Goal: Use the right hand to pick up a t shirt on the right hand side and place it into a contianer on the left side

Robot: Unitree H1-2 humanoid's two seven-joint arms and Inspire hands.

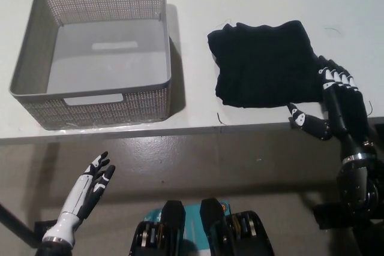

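Observation:
A folded black t-shirt (264, 64) lies on the white table, right of centre. My black right hand (333, 103) is open at the shirt's lower right corner, its fingers spread over the shirt's right edge and its thumb at the table's front edge. A grey mesh basket (153, 91) stands on the table's left side with nothing in it. My white left hand (93, 184) rests open below the table edge at lower left.
The white table (198, 34) ends in a front edge running across the picture's middle. Below it is grey floor (228, 160). A gap of bare table separates basket and shirt.

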